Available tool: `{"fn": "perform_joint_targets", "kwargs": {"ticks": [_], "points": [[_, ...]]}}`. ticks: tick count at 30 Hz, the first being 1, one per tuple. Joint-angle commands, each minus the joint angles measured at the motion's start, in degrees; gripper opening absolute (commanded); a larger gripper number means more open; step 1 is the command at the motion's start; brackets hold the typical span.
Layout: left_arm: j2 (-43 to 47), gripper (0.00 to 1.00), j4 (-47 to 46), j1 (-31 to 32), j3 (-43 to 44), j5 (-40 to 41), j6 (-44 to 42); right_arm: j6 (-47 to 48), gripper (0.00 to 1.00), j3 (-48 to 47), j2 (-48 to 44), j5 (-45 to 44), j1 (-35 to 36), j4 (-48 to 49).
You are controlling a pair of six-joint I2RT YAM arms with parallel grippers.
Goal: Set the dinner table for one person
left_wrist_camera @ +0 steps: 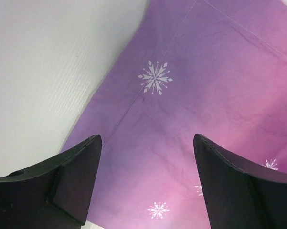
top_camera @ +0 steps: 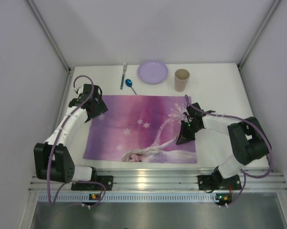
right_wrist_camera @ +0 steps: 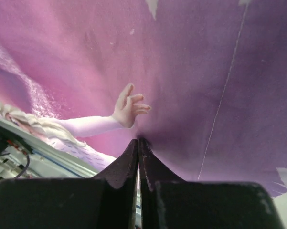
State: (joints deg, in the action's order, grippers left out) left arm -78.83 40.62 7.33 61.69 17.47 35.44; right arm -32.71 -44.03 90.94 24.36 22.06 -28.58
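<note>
The white dinner table (top_camera: 219, 95) carries a purple princess placemat (top_camera: 143, 129) at its middle. My left gripper (top_camera: 96, 109) hangs open and empty over the mat's far left corner; the left wrist view shows its fingertips wide apart (left_wrist_camera: 147, 136) above the mat (left_wrist_camera: 205, 86) and the bare tabletop (left_wrist_camera: 38, 71). My right gripper (top_camera: 183, 137) sits on the mat's right part. In the right wrist view its jaws (right_wrist_camera: 138, 139) are shut, pinching a pucker of the mat's fabric (right_wrist_camera: 191, 71) beside the printed hand.
Along the far edge lie a white-and-blue fork (top_camera: 123, 76), a blue spoon (top_camera: 130, 85), a lilac plate (top_camera: 153, 71) and a tan cup (top_camera: 182, 79). An aluminium rail (top_camera: 148, 179) runs along the near edge. White walls enclose three sides.
</note>
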Motion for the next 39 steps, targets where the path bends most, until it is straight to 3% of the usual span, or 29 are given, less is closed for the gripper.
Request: {"fn": "perform_joint_targets", "kwargs": {"ticks": [1,12,19,22,23,25,26,29,34,39], "points": [[3.85,0.83,2.44,0.05,0.54,0.72,0.33,2.47,0.0,-1.24,-0.67,-7.56,0.26,-4.64],[5.35,0.8,-0.53,0.14,-0.17,-4.54,2.0,4.67,0.0,-2.2,-2.96,-16.1,0.26,-10.97],[-1.75,0.8,-5.55,2.07,5.71,-7.54,3.14,5.81,0.01,-7.19,-6.12,-17.59,0.26,-15.89],[-8.6,0.8,-6.34,4.08,14.38,-7.55,4.11,5.99,0.18,-12.28,-8.84,-18.21,0.35,-20.02],[-10.45,0.8,-6.26,4.79,16.51,-7.02,4.11,5.99,0.39,-13.79,-10.33,-18.21,0.35,-21.42],[-16.86,0.8,-5.82,6.98,23.69,-6.49,4.02,6.43,0.6,-18.52,-11.83,-17.51,0.35,-24.58],[-19.23,0.8,-5.21,7.78,26.44,-5.36,4.02,6.43,0.79,-20.03,-13.05,-17.42,0.43,-25.55],[-31.51,0.8,-2.4,11.03,37.95,-2.73,3.58,6.96,0.95,-24.69,-15.51,-17.42,0.52,-29.25],[-44.99,0.8,3.84,14.46,55.52,1.07,2.97,6.08,0.98,-25.41,-20.0,-18.38,0.52,-33.73],[-52.39,0.78,3.68,14.82,60.12,3.7,3.32,3.01,0.98,-19.53,-26.68,-19.44,0.44,-34.7]]}}
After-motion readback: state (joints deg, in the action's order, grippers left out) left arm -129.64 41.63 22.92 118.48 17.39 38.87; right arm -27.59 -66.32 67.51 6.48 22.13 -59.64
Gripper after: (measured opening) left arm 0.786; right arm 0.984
